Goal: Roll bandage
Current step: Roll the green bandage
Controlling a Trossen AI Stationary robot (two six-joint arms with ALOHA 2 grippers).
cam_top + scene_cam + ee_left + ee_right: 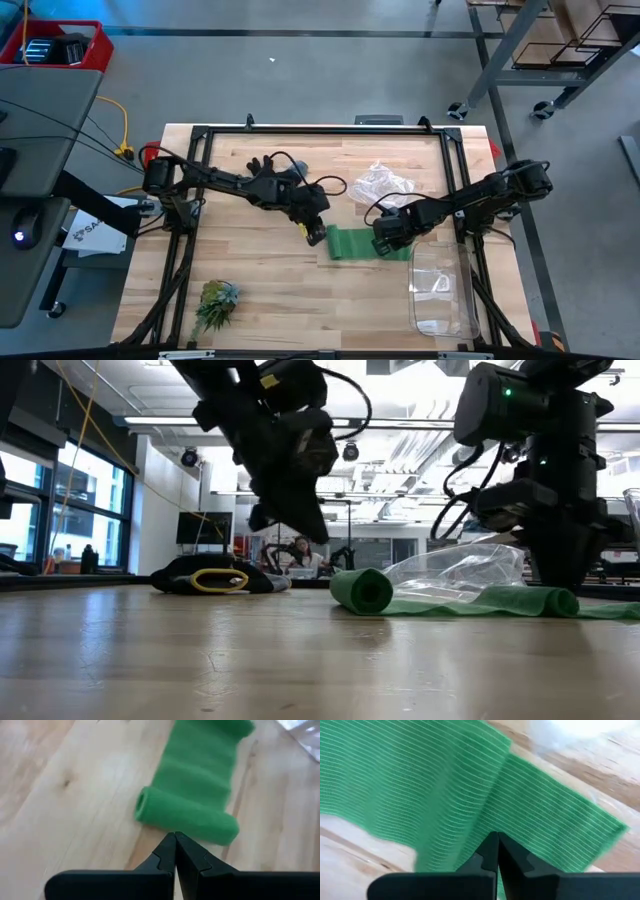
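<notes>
A green bandage (362, 245) lay near the middle of a wooden table (260, 290), its left end wound into a small roll and the rest spread flat toward the right. The left gripper (175, 840) hovered just beside the rolled end, its fingers pressed together and holding nothing. The right gripper (497, 840), fingers also closed, pressed down on the flat end of the fabric. Crumpled clear plastic (383, 184) sat just beyond the bandage.
</notes>
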